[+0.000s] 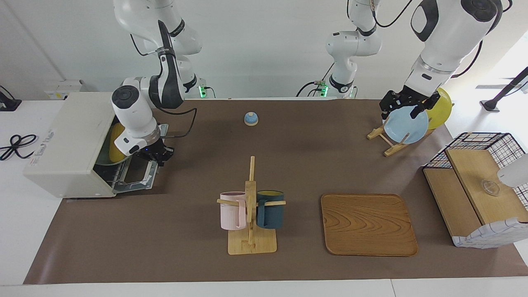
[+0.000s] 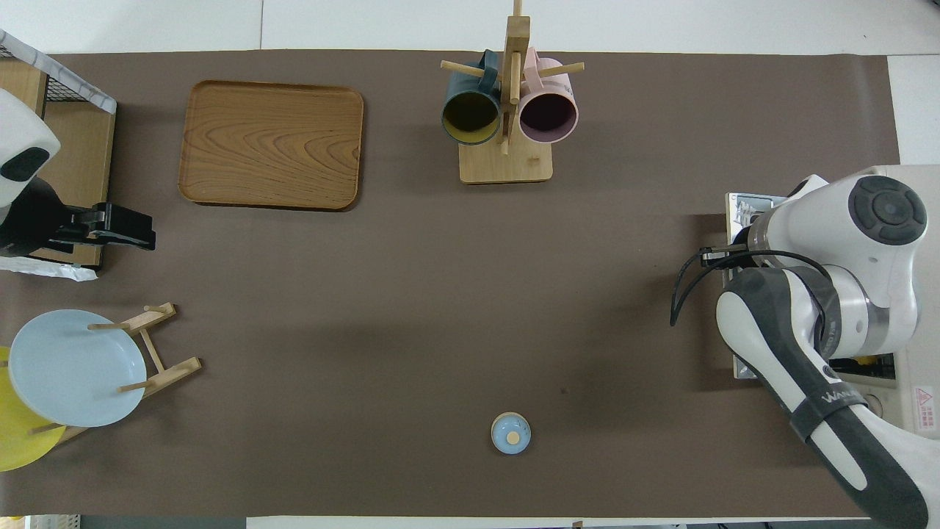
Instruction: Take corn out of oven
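Observation:
The off-white oven [image 1: 62, 136] stands at the right arm's end of the table, with its door [image 1: 138, 178] folded partway down. A yellow shape, the corn [image 1: 116, 145] as far as I can tell, lies inside the oven, mostly hidden by the right arm. My right gripper [image 1: 159, 156] hangs just over the open door at the oven's mouth. In the overhead view the right arm covers the gripper and most of the oven [image 2: 918, 400]. My left gripper [image 1: 406, 106] waits in the air beside the plate rack; it also shows in the overhead view [image 2: 121, 226].
A plate rack [image 1: 392, 144] holds a blue plate [image 1: 406, 123] and a yellow plate [image 1: 439, 109]. A mug tree [image 1: 251, 222] with two mugs, a wooden tray [image 1: 368, 225], a small blue bell [image 1: 251, 119] and a wire basket [image 1: 478, 194] also stand on the table.

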